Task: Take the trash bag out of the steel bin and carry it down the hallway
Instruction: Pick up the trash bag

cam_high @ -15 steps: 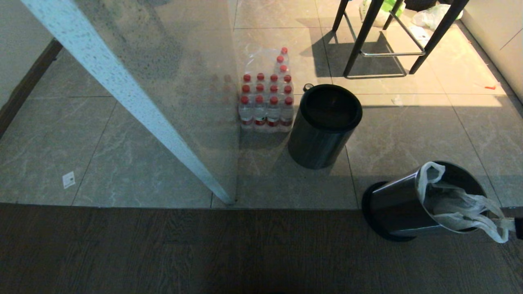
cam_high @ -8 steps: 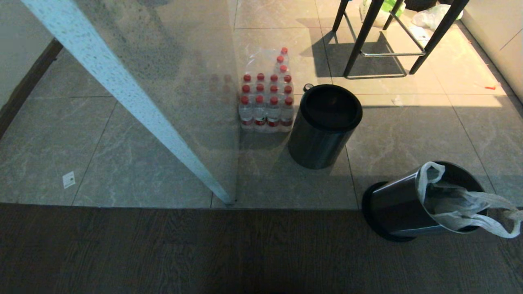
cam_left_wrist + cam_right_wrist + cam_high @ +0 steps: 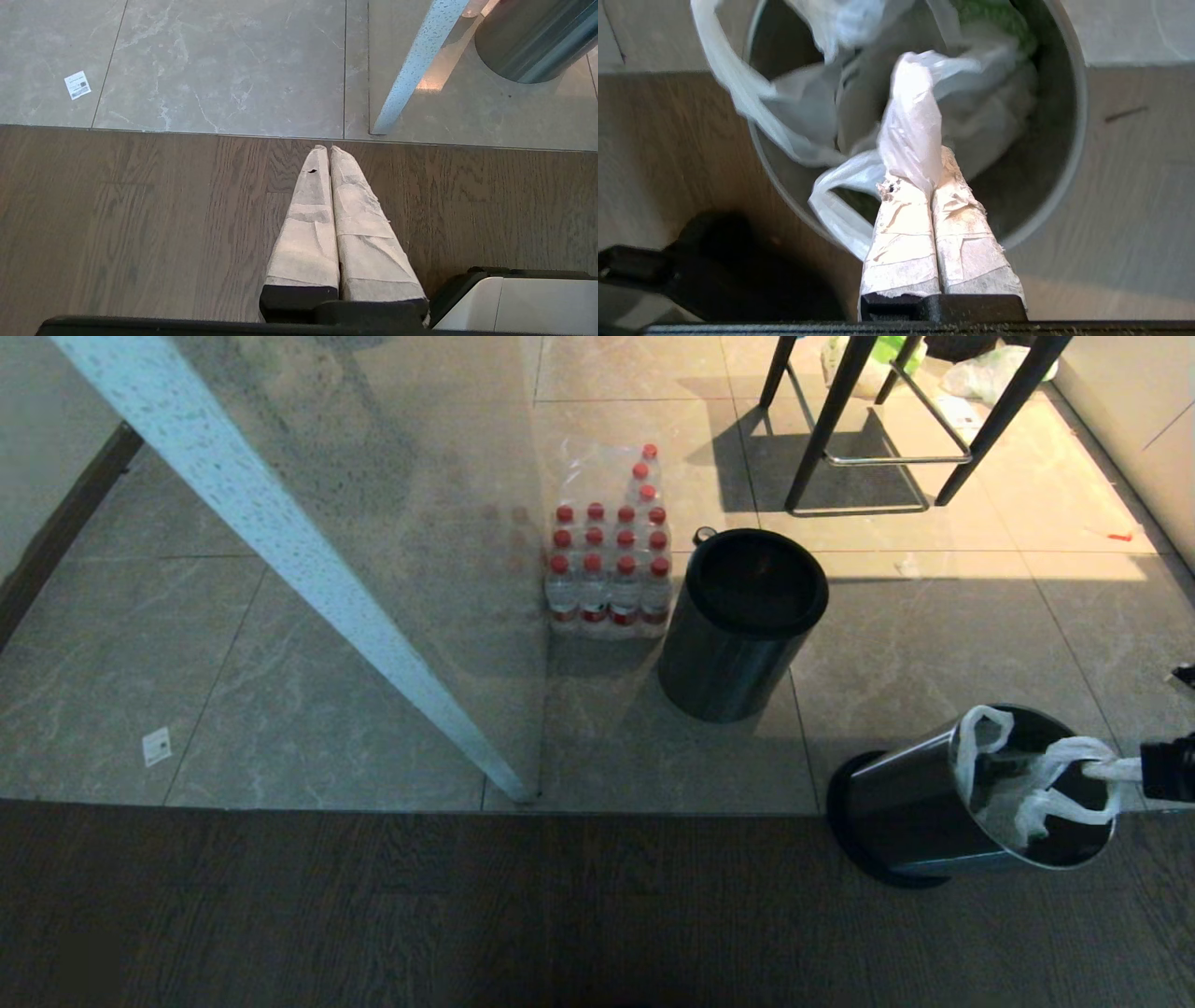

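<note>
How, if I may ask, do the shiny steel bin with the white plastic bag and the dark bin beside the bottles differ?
The shiny steel bin stands upright and holds a white plastic bag, gripped by the right gripper. The dark bin stands upright with no bag showing, farther away next to the red-capped bottles. Both are round and tapered.

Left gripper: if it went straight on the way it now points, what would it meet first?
Most likely the wooden floor: the left gripper, fingers pressed together and holding nothing, angles down at bare boards short of the tile edge. Depth is hard to judge.
</note>
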Controlling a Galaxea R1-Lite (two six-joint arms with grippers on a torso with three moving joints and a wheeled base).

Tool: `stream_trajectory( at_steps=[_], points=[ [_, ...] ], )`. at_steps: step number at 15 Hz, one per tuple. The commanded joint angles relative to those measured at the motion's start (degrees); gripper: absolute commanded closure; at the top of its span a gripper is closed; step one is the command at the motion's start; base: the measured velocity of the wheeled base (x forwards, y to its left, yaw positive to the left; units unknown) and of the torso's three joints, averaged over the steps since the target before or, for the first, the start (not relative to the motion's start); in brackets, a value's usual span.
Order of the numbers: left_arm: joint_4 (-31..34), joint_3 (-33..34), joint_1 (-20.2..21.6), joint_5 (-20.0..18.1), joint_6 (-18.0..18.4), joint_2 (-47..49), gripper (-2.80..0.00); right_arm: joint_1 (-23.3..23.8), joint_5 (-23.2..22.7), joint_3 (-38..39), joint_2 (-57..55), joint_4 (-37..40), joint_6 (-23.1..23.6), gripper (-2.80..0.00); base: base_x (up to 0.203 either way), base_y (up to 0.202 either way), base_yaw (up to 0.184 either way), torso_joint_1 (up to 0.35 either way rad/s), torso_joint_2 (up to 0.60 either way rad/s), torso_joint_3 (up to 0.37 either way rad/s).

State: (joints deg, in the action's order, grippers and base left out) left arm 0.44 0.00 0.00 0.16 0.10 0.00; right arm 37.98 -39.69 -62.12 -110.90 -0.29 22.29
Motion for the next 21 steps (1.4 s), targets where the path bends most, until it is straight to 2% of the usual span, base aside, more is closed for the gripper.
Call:
stream_trajectory(
  at_steps=[1,5,7,12,13,17,21],
  points=[
    [0.0,0.0,0.0,0.0,0.0,0.0,0.00,-1.2,-0.2,-1.1,-3.0,-1.3,-1.3,0.00,0.000,0.000,0.000,0.000,0.00,0.000],
    [0.0,0.0,0.0,0.0,0.0,0.0,0.00,-3.2,-0.3,-5.1,-7.8,-2.2,-4.9,0.00,0.000,0.000,0.000,0.000,0.00,0.000],
    [0.0,0.0,0.0,0.0,0.0,0.0,0.00,-4.9,-0.4,-6.4,-8.6,-2.4,-10.4,0.00,0.000,0.000,0.000,0.000,0.00,0.000],
    [0.0,0.0,0.0,0.0,0.0,0.0,0.00,-6.3,-1.0,-6.7,-7.2,-2.8,-12.5,0.00,0.000,0.000,0.000,0.000,0.00,0.000],
    [0.0,0.0,0.0,0.0,0.0,0.0,0.00,-6.3,-1.3,-6.9,-6.8,-2.8,-14.1,-2.80,0.000,0.000,0.000,0.000,0.00,0.000],
    [0.0,0.0,0.0,0.0,0.0,0.0,0.00,-6.3,-2.1,-6.9,-6.4,-2.5,-15.7,-2.80,0.000,0.000,0.000,0.000,0.00,0.000],
    [0.0,0.0,0.0,0.0,0.0,0.0,0.00,-6.9,-2.2,-7.5,-6.7,-2.3,-20.4,-2.80,0.000,0.000,0.000,0.000,0.00,0.000]
  ],
)
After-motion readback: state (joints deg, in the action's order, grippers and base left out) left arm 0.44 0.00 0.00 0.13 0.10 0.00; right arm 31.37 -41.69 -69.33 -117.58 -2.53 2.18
